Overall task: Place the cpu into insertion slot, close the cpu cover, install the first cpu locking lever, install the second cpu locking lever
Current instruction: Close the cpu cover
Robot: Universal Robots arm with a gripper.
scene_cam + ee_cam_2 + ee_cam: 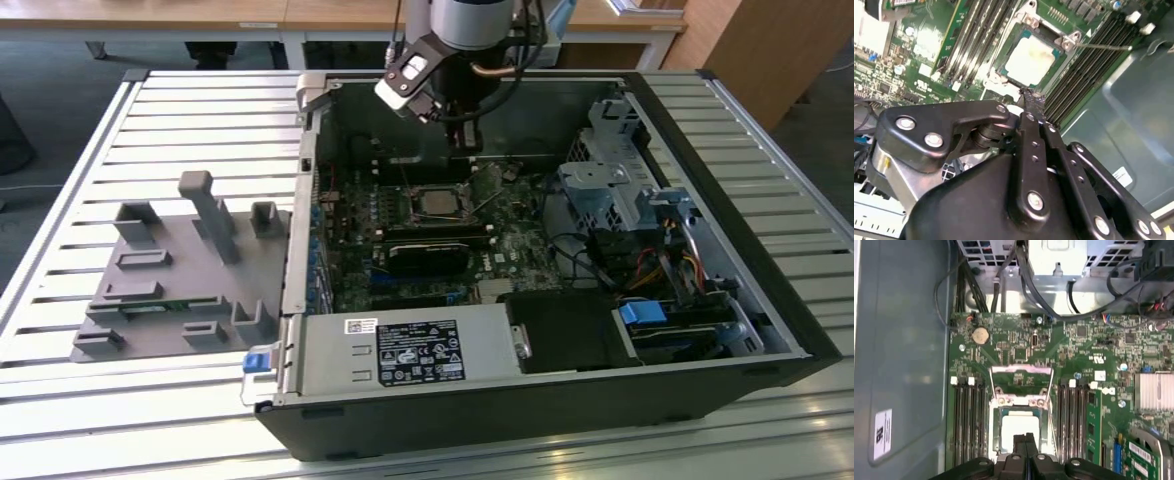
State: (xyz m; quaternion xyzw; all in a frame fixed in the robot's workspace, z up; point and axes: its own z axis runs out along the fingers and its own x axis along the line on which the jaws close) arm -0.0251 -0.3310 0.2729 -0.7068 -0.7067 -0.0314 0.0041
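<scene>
The cpu (1029, 60), a pale square chip, lies flat in the insertion slot (1004, 75) on the green motherboard; it also shows at cpu (1015, 427) and, small, at cpu (438, 203). The cpu cover (1021, 370), a thin silvery frame, is swung open beyond the socket's far edge. A thin locking lever (1104, 47) sticks out beside the socket, unlatched. My gripper (1026, 94) hovers well above the socket's edge, fingers pressed together with nothing between them. In the exterior view the gripper (463, 150) hangs over the back of the case.
Long black memory slots (969, 430) flank the socket on both sides. A power supply box (407, 352) fills the case's front, and drive bays with cables (627, 200) stand on the exterior view's right. A grey fixture block (174, 270) rests on the slatted table outside the case.
</scene>
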